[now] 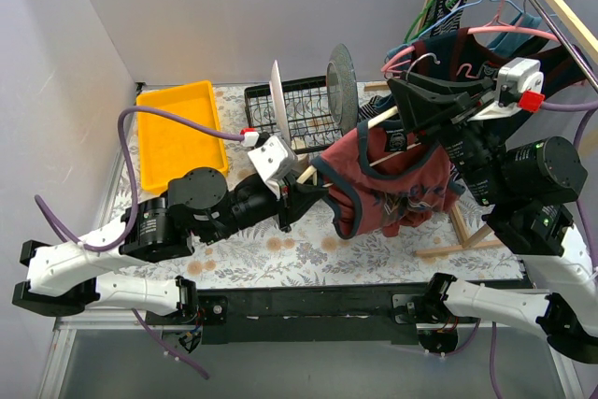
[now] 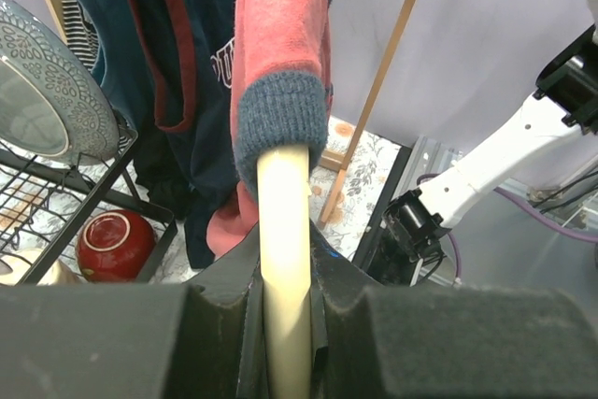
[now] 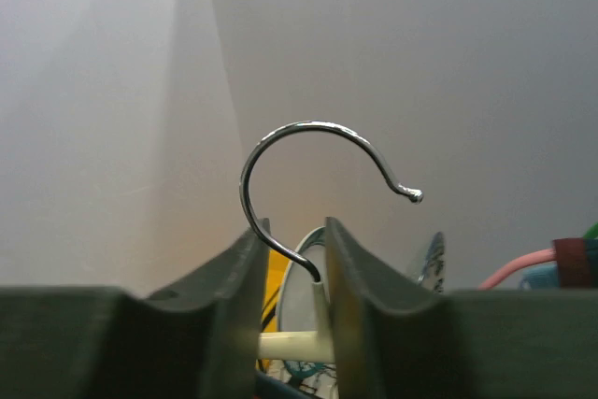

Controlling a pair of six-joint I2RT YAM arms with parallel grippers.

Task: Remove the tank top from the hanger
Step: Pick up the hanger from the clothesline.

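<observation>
The tank top (image 1: pixel 388 184) was a faded red one with dark navy trim. It sat bunched and lopsided on a pale wooden hanger (image 2: pixel 283 221), up in the air above the flowery counter (image 1: pixel 280 259), just right of the dish rack (image 1: pixel 299 105). The ribbed armhole edge wrapped the hanger's arm. The left claw (image 2: pixel 283 273) was clenched on that bare arm. The right claw (image 3: pixel 297 249) straddled the stem of the metal hook (image 3: pixel 308 126), but I couldn't tell if it was actually squeezing it.
</observation>
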